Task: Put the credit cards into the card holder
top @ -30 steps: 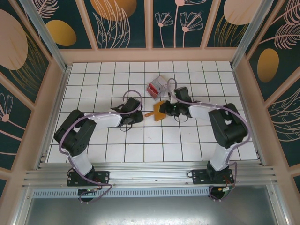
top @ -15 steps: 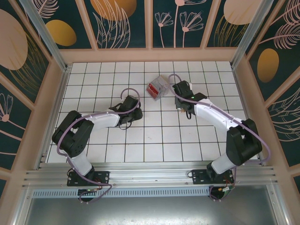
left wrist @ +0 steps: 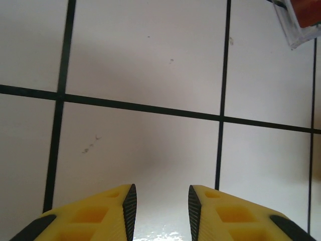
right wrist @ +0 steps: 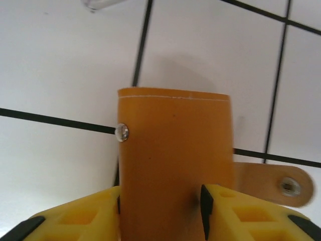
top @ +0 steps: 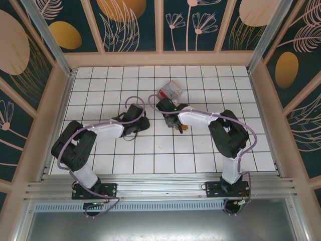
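Placement here reads best from the clear plastic box (top: 169, 91), which stands on the tiled floor (left wrist: 150, 75) and serves as the landmark. Inside it lie the credit cards (top: 164, 94). Red shows through the wall, though I cannot make out how many there are or whether a whitish one is among them. None of them is in the card holder (right wrist: 175, 165) yet, so the task looks to be at an early stage.

The holder sits just on the near side of the box, a little to its right, under the right gripper (right wrist: 161, 197). In the right wrist view its orange body runs up between the two yellow fingers, stitched folded edge farthest from the camera. A metal stud (right wrist: 122, 132) sits on one edge and the snap strap (right wrist: 271, 183) lies loose to the side (unfastened, so the folder is probably free to open). One finger overlaps the holder's edge, and I cannot tell whether the jaws are pinching it or merely straddling it. My guess is that this arm is there to steady the holder close to the box, so the cards have a short way to travel.

The left gripper (left wrist: 161, 201) hovers low over bare tile, left of the box and nearer the arms' bases, fingers partly spread with nothing between them. The box's corner shows at the top right of its view, so it seems placed to go for the cards; the holder appears folded shut, no pocket showing
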